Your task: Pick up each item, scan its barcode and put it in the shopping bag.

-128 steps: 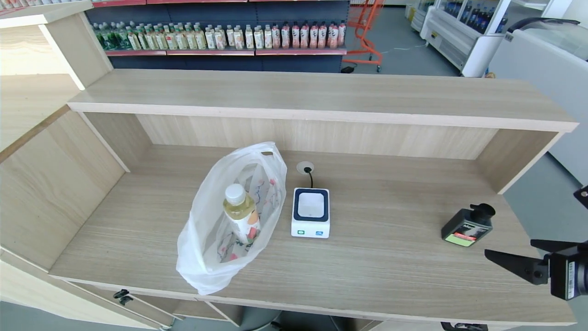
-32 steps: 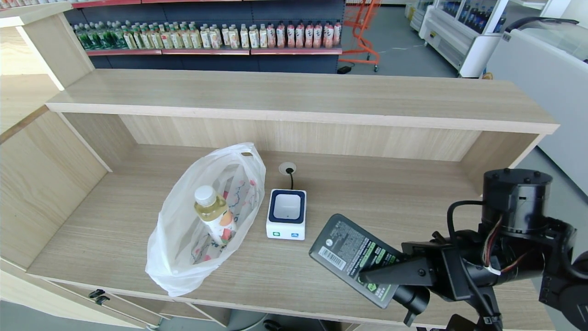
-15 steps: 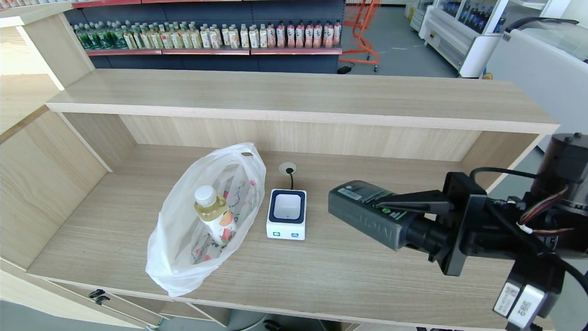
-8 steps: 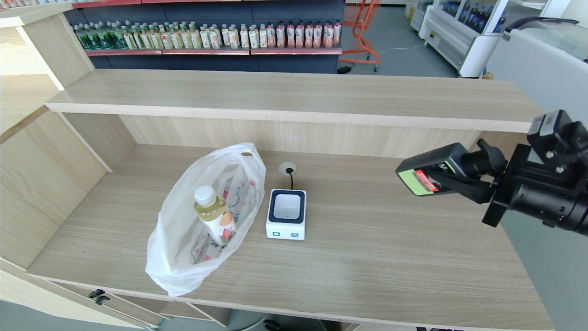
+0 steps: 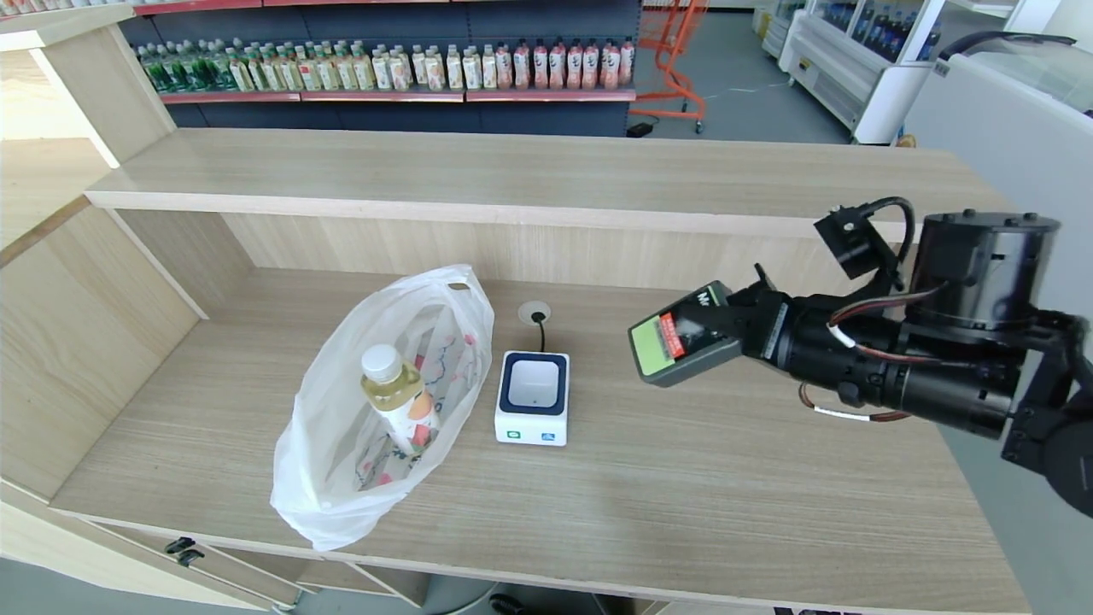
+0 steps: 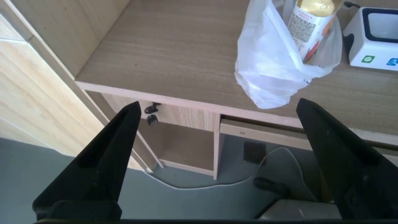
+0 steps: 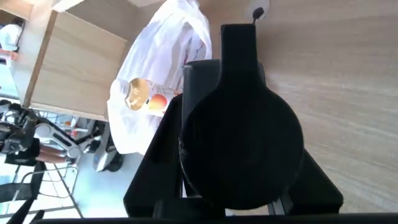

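My right gripper (image 5: pixel 741 330) is shut on a dark pump bottle (image 5: pixel 679 344) with a green and red label. It holds the bottle sideways in the air, to the right of the white scanner (image 5: pixel 531 398) and above the counter. The same dark pump bottle (image 7: pixel 239 146) sits between the fingers in the right wrist view. A white shopping bag (image 5: pixel 384 410) lies left of the scanner with a tea bottle (image 5: pixel 397 400) inside it. My left gripper (image 6: pixel 227 162) hangs open above the counter's front edge, near the shopping bag (image 6: pixel 273 68).
The wooden counter (image 5: pixel 683 478) has a raised back ledge (image 5: pixel 546 175) and side walls. A cable hole (image 5: pixel 534 313) lies behind the scanner. Bare counter surface spreads in front of and to the right of the scanner.
The right gripper lifted the pump bottle off the counter's right side. In the last half second it swung the bottle from the far right leftward, closer to the scanner.
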You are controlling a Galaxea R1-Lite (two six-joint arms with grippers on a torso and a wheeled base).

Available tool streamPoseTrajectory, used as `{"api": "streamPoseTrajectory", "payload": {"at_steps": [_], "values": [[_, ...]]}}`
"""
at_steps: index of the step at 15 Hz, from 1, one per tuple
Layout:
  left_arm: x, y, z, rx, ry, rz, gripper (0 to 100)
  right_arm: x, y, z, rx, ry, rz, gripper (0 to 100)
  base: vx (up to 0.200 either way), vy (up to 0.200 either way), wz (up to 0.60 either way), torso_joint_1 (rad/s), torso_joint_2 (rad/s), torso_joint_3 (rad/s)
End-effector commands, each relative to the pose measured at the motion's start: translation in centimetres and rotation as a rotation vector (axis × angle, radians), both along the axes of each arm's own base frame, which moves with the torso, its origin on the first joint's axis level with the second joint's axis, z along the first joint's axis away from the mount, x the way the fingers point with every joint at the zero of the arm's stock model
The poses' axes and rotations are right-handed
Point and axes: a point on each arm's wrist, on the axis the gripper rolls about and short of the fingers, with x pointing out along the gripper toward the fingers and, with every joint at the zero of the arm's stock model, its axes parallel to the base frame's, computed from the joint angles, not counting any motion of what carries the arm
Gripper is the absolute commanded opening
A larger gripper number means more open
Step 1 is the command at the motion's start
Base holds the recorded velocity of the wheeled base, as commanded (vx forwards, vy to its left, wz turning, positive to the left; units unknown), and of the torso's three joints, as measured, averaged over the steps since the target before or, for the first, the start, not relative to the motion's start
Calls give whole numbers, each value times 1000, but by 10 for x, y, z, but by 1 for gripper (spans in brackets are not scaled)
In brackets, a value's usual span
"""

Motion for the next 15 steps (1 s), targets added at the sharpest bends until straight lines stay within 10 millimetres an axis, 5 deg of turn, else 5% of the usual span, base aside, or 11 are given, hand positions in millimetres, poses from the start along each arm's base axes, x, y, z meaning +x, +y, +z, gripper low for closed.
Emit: {"api": "streamPoseTrajectory", "payload": {"at_steps": [1,15], "values": [[0,0,0,0,0,1,100,16,33,-35,-23,127,46,0,0,0,0,0,0,0],[0,0,0,0,0,1,100,67,91,-70,-57,145,100,0,0,0,0,0,0,0]]}}
